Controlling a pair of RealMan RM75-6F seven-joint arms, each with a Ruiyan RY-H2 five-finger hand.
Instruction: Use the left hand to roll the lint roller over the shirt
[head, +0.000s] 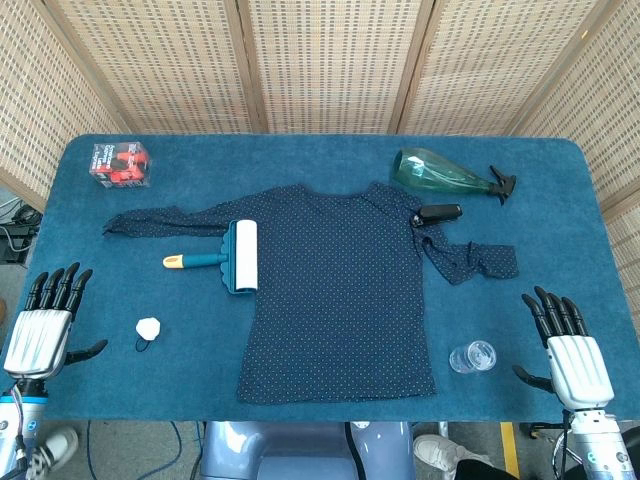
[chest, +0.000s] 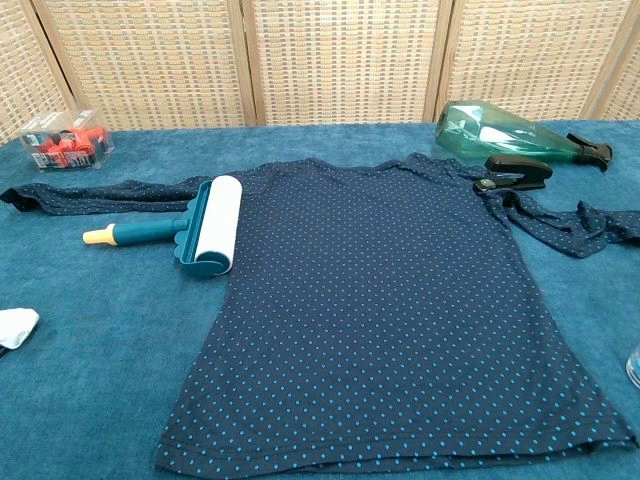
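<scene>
Green spray bottle (head: 446, 174) lying beside black stapler (head: 438, 214); red box (head: 121, 164) — far-left corner.

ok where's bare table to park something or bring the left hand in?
Free: the front left strip between the left hand, the white wad and the shirt hem. Also the back middle, between the red box and the green bottle. Crowded: the right sleeve, with the black stapler, the bottle and the clear cup. The lint roller handle points left, open to approach.
</scene>
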